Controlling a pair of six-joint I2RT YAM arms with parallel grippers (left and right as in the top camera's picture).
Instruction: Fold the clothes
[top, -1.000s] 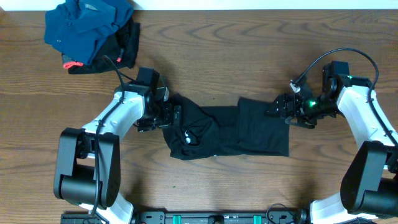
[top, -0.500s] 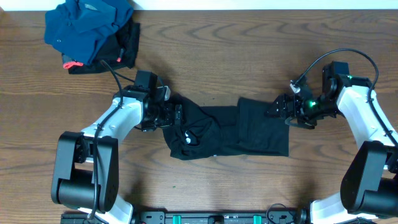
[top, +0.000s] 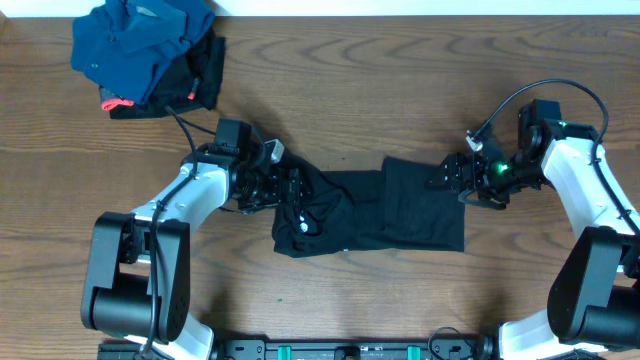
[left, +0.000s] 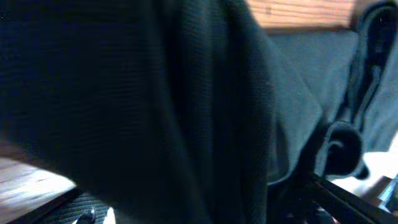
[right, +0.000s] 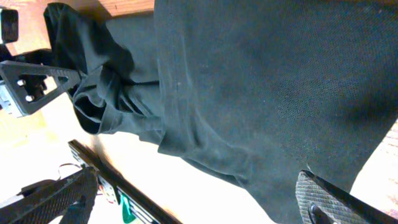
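Black garment (top: 390, 210) on brown wood-grain table (top: 350, 80), blue clothes pile (top: 140, 45) top-left

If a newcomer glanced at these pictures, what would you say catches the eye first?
A black garment lies stretched across the middle of the wooden table, bunched at its left end, where the left end effector meets it; the right end effector sits at its upper right corner. A heap of blue clothes fills the far left corner.

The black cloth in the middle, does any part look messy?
Yes. The black cloth is bunched into folds at its left end, by the left gripper, while its right half lies flat. The blue clothes in the far corner are a crumpled heap.
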